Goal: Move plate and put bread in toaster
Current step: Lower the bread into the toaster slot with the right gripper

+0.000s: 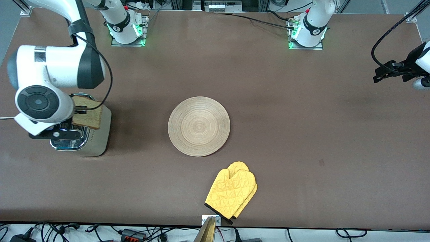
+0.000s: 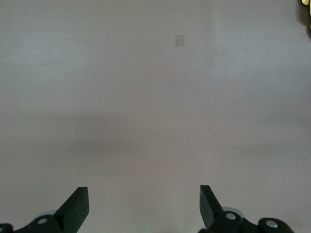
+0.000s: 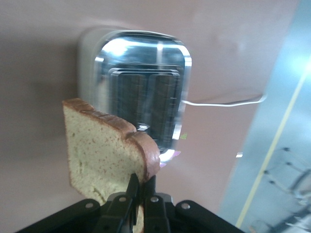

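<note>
The right gripper (image 3: 138,199) pinches the bread (image 3: 104,148) by its crust over the toaster (image 3: 141,92). Held off-line from a slot, the slice could snag the chrome rim and buckle. The left gripper (image 2: 144,206) waits over the table's left-arm end, fingers spread and empty.

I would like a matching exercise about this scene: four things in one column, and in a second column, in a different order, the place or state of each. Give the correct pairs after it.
Things:
1. bread
2. plate
3. oven mitt
4. left gripper

Places or states:
A. lying bare at the middle of the table
B. open over bare table
C. held by the right gripper above the toaster
D. lying nearest to the front camera

Pairs: 1-C, 2-A, 3-D, 4-B
</note>
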Robot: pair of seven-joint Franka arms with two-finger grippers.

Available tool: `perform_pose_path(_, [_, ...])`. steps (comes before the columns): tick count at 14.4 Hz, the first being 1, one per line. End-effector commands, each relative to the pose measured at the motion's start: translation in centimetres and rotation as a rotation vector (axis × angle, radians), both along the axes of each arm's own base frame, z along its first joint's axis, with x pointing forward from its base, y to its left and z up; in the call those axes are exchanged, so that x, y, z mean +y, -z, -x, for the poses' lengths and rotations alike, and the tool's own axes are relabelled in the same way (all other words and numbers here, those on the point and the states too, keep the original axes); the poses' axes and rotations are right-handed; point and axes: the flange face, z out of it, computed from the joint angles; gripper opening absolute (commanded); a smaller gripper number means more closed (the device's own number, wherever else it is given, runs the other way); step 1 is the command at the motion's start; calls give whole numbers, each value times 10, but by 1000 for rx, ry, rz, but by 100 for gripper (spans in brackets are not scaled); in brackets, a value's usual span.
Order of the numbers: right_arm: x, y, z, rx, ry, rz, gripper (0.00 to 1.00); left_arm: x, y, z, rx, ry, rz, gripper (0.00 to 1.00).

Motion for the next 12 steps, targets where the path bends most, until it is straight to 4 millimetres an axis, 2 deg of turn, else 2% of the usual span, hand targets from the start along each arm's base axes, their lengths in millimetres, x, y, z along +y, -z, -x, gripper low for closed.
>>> perform_pose_path(1, [-24,-17,-3,37,-45,30,0,-6,-2,4,-2,-7,16,100])
perform_pose_path(2, [-34,-15,-6,52,-62,62,0,-5,-1,4,0,-8,18,100])
perform_pose_path(5, [-37,7,-13,69,-83,110,0,-5,-1,4,2,-8,24,100])
perform_pose_path(7, [-46,18,-15,66,-78,100,0,-6,-1,4,2,-10,30,100])
perform_pose_path(12, [-43,38,-24,62,-94,95,0,-7,-2,5,0,-12,36,100])
